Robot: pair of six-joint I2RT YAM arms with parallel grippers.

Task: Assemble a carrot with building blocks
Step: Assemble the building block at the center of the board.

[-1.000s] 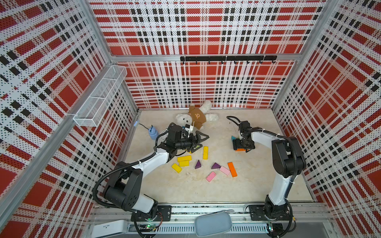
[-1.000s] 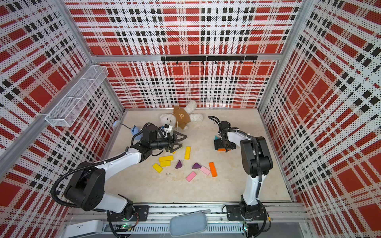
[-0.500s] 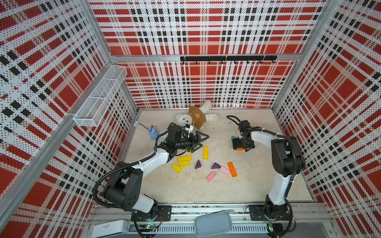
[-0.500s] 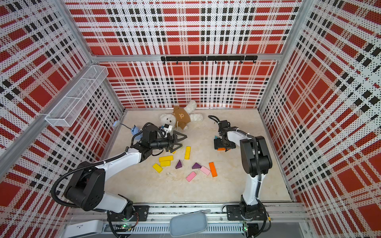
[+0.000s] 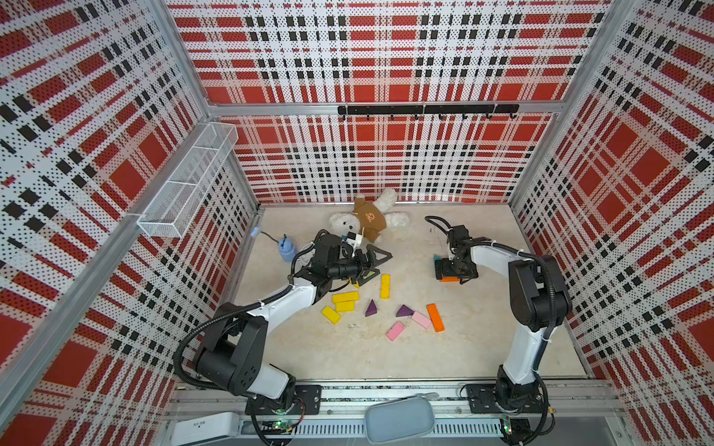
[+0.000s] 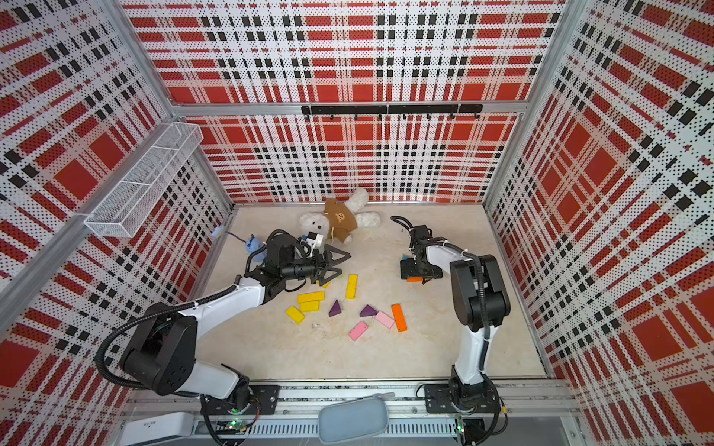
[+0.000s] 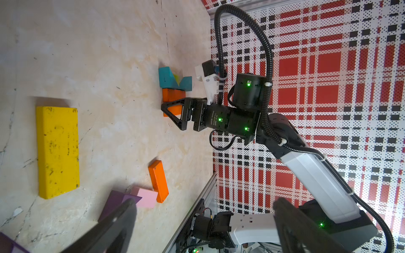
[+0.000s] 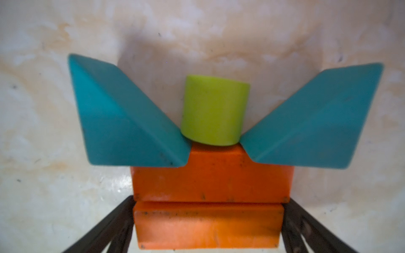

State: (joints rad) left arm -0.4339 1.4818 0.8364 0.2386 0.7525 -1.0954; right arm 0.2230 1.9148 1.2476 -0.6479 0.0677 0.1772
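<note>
Left hand (image 5: pixel 382 263) hovers spread wide, holding nothing, near loose yellow blocks (image 5: pixel 345 297) on the surface (image 5: pixel 347 355). Right hand (image 8: pixel 209 201) straddles one orange block (image 8: pixel 208 225) touching a second orange block (image 8: pixel 210 175), which meets teal triangles (image 8: pixel 122 122) and a green cylinder (image 8: pixel 213 109). Whether it grips, I cannot tell.

Matt, scuffed orange block (image 8: pixel 210 181) and yellow block (image 7: pixel 58 151), matt lime cylinder (image 8: pixel 213 109), faintly glossy marbled tabletop (image 8: pixel 54 197), fluffy plush teddy bear (image 5: pixel 371 220), white metal-mesh basket (image 5: pixel 185 189), perforated wall panels (image 5: pixel 386 58).
</note>
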